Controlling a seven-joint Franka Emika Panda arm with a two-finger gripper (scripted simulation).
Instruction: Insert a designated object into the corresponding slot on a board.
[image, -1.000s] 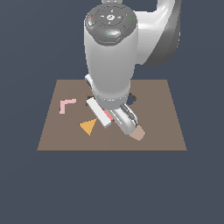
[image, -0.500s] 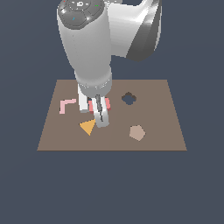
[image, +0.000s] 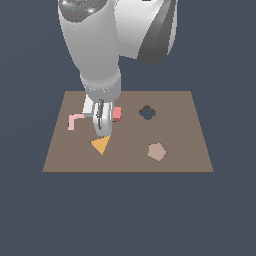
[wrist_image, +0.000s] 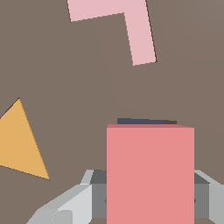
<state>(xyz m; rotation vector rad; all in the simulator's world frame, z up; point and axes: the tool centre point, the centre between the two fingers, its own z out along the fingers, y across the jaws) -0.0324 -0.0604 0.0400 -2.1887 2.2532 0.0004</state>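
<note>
Swinging toward the exterior view's left over the past second, the gripper (image: 102, 131) has carried the block (image: 116, 114) away from the pentagon (image: 156, 151) to a spot between the triangle (image: 100, 145) and the L-shape (image: 75, 120). That looks like the approach to the slot (wrist_image: 146, 121): in the wrist view a dark strip of it shows just past the block's far edge, so the block seems almost over it but not yet lined up or seated.

Nearest on the board (image: 190, 160) lie the triangle and pentagon, set flush in the surface. Farther back, the fingers (wrist_image: 65, 203) are closed on the block's sides, holding it. Farthest is the clover cutout (image: 146, 112), with nothing in it
</note>
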